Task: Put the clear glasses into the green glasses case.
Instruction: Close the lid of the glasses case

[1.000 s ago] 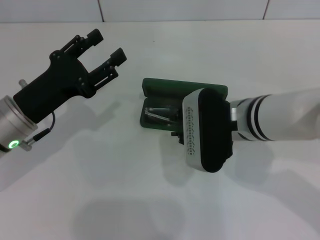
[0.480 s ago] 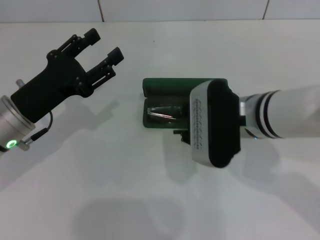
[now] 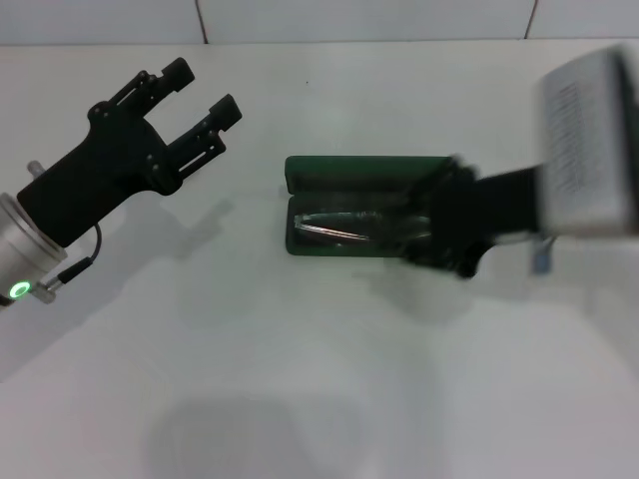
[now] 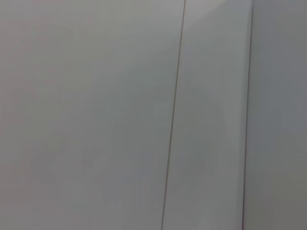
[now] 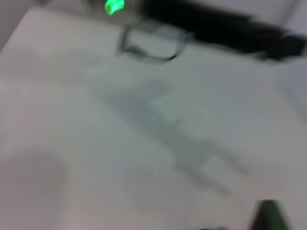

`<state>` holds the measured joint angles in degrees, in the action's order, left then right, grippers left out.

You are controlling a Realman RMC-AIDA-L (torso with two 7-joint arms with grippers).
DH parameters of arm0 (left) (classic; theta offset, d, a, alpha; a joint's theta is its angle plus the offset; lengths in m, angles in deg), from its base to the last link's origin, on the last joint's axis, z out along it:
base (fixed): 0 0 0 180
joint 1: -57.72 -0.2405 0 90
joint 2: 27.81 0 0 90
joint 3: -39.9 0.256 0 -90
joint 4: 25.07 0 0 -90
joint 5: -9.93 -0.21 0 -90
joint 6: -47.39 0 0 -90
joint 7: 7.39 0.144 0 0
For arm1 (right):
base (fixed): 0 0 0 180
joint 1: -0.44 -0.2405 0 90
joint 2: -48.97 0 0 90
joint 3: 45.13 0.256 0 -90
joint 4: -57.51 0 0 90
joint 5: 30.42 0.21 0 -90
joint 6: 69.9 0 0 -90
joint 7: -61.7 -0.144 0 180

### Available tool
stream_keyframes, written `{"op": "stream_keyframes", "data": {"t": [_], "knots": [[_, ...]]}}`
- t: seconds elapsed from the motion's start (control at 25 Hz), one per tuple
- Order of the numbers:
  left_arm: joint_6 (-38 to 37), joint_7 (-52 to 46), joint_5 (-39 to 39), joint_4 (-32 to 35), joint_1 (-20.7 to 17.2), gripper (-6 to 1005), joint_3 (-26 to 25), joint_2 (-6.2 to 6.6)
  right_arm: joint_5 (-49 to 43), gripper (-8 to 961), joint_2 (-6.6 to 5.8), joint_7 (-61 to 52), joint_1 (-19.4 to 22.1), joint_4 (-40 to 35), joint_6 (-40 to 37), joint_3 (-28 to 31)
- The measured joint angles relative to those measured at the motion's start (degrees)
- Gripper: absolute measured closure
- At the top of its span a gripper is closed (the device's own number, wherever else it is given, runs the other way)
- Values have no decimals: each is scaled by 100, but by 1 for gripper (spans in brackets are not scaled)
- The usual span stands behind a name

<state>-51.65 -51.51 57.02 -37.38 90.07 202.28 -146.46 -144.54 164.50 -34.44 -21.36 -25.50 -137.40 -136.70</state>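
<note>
Green glasses case [image 3: 344, 175] lies open at the middle of the white bench [image 3: 300, 379], with the clear glasses [image 3: 349, 225] resting inside its tray. Right gripper [image 3: 454, 235] sits blurred at the case's right end, its fingers' state impossible to tell. Left gripper [image 3: 195, 95] hovers far left of the case, fingers spread and empty.

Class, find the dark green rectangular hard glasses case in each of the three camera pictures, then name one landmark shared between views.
Head view: the dark green rectangular hard glasses case lies open at the picture's centre, clear glasses inside, the right gripper at its right end.
Left wrist view: not in it; only a pale surface shows.
Right wrist view: a green sliver at the lower edge, probably the case.
Shared landmark: the left arm's green light.
</note>
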Motion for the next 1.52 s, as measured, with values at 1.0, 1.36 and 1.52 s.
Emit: {"op": "stream_keyframes", "data": {"t": [1.0, 1.36, 1.52], "knots": [[3925, -3025, -2840, -127, 2780, 226, 49, -88, 4087, 623, -5, 3574, -153, 5202, -1101, 4687], [4156, -3244, -3497, 271, 2819, 227, 47, -92, 4053, 595, -20, 3671, -144, 5295, -1093, 4693], [4007, -3201, -3654, 380, 2739, 227, 47, -93, 4037, 583, -22, 3718, -128, 5292, -1093, 4681]]}}
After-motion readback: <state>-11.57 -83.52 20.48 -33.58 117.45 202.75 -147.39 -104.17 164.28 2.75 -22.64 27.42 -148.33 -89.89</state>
